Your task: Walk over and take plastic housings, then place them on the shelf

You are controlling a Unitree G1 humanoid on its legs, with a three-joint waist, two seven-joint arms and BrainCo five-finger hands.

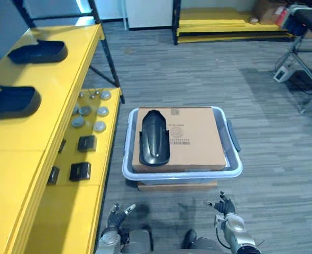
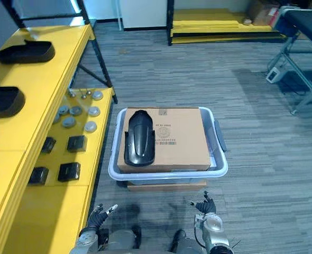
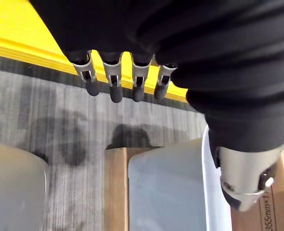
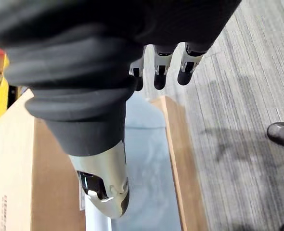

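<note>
Housing (image 1: 154,137): black, glossy, elongated, one end rounded. Lies on left part of cardboard box (image 1: 195,140) in grey bin (image 1: 182,175) beside yellow shelf (image 1: 24,143).

Eye views: another housing (image 1: 38,52) on shelf top; left hand (image 1: 115,216), right hand (image 1: 226,207) low, short of bin.

Wrist views: fingers (image 3: 115,84) straight, slightly apart, holding nothing.

left hand (image 1: 115,216) and right hand (image 1: 223,205) hover low, just short of the grey bin (image 1: 177,179), fingers straight and slack.

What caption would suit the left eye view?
Left hand and right hand open before a black housing on a cardboard box, yellow shelf alongside.
</note>
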